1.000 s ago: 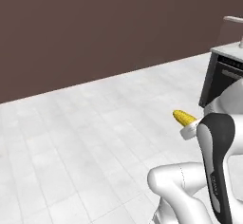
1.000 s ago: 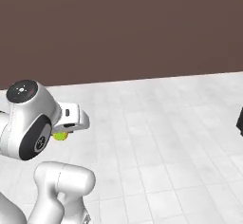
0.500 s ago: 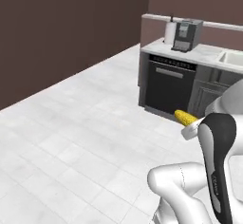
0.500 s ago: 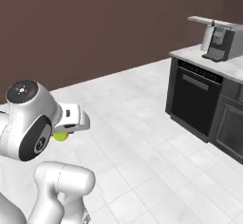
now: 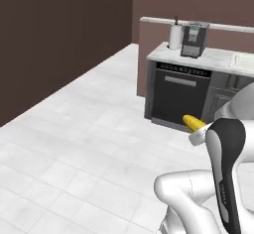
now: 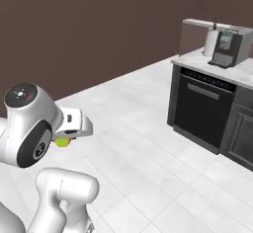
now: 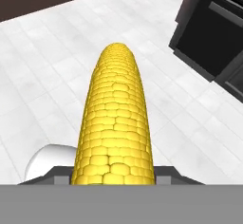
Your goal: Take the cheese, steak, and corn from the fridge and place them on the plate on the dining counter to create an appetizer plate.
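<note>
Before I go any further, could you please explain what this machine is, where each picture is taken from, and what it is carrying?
It is a white robot arm on a base that drives around a simulated kitchen. Two cameras ride on the base behind the arm, one to each side; a third sits on the hand, looking along the gripper. The gripper is shut on the corn, a yellow cob pointing forward over the white tiled floor. Ahead stands a dark dishwasher under a pale counter holding a coffee machine and a paper towel roll.
</note>
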